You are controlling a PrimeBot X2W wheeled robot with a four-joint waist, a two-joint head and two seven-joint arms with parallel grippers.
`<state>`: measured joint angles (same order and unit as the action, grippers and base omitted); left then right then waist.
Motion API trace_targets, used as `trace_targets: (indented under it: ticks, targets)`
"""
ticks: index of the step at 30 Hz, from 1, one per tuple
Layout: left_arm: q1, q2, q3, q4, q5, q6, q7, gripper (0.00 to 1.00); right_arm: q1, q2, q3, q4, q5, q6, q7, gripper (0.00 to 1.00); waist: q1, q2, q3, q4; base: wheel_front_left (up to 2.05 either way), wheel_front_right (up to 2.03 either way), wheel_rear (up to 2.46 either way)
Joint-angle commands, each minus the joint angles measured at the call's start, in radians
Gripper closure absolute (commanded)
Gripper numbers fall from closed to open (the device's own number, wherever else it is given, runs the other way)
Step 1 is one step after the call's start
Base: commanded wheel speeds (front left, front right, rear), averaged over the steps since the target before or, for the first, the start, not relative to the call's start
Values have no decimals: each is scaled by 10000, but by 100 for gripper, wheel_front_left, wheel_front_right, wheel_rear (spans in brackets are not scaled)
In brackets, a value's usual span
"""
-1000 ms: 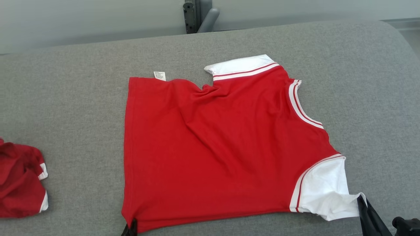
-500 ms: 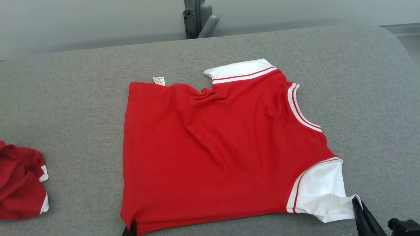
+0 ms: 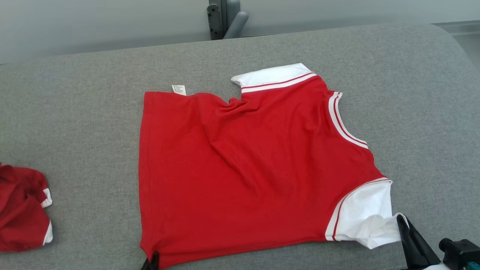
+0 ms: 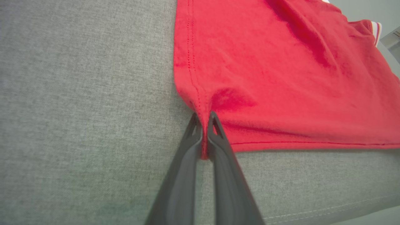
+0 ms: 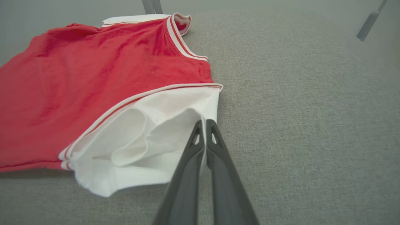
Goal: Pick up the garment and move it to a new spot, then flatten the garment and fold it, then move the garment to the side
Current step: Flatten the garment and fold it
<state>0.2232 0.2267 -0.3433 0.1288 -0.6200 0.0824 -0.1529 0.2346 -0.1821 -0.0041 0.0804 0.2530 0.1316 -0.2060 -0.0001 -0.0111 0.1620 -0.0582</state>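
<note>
A red garment with white sleeves and a striped white collar lies spread on the grey padded table. Its near hem corner is pinched in my left gripper, whose fingers are shut on the red cloth in the left wrist view. At the lower right my right gripper is shut on the edge of the near white sleeve. The right wrist view has that sleeve bunched and lifted slightly at the fingertips. A small white label sticks out at the far edge.
A second red garment lies crumpled at the table's left edge. A grey metal post rises behind the far edge. Bare grey padding stretches to the right of the garment and along the far side.
The head view has shifted a little up and down. The white sleeve's edge has drawn slightly left and bunched more at my right gripper; both grips have held.
</note>
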Motion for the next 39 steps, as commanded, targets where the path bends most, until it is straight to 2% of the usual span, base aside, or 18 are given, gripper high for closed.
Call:
trace_targets:
  ticks: [1,30,34,39]
  targets:
    - [46,92,70,-138,-38,80,54,100,-129,-71,-23,-109,85,-18,16,100,1,111,48,14,0,0,0]
    - [34,395,-195,-810,-28,339,698,100,-362,-42,165,-372,93,-18,236,100,1,111,347,35,0,0,0]
    - [7,556,-301,-1328,37,473,1084,100,-452,-74,232,-818,180,-16,466,100,1,111,435,48,0,0,0]
    - [20,980,-391,-2659,59,690,2070,100,-847,-412,313,-1839,269,-16,1026,100,1,111,650,58,0,0,0]
